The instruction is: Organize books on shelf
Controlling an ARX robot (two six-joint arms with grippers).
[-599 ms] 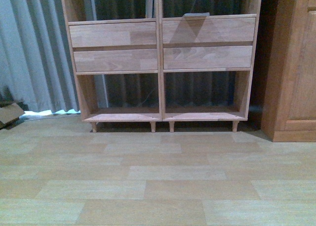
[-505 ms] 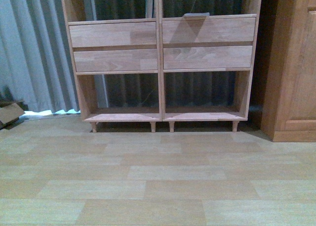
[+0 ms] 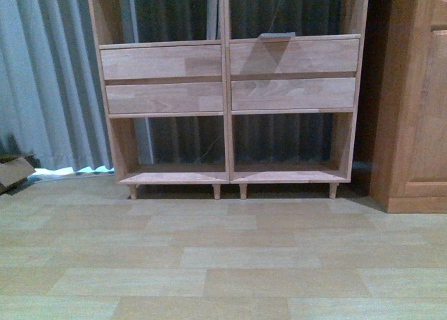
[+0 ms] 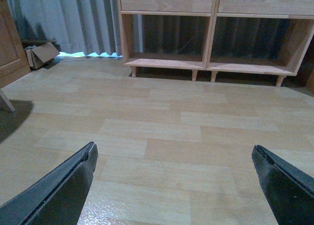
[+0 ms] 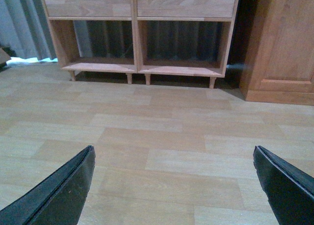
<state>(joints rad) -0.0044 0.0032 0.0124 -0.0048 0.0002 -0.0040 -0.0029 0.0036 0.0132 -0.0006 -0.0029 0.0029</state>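
The shelf [image 3: 227,82], a pale wooden double bookcase on short peg legs, stands straight ahead across the floor. Each column has two plain drawer fronts, and the compartments are open to the curtain behind. A thin flat grey slab [image 3: 276,35] lies on the ledge above the right drawers; too little shows to tell what it is. No books show clearly in any view. My left gripper [image 4: 172,147] is open over bare floor, well short of the shelf [image 4: 211,33]. My right gripper [image 5: 173,149] is open too, with nothing between its fingers, facing the shelf [image 5: 137,33].
A darker orange-brown cabinet [image 3: 412,96] stands right of the shelf, also seen as the cabinet [image 5: 282,43]. Grey curtains [image 3: 49,75] hang behind and to the left. A cardboard box [image 3: 14,172] lies on the floor at the left. Wood-pattern floor [image 3: 223,264] stretches up to the shelf.
The shelf sits a little lower in the front view than before, so the view has shifted slightly upward. Nothing on the shelf has moved.
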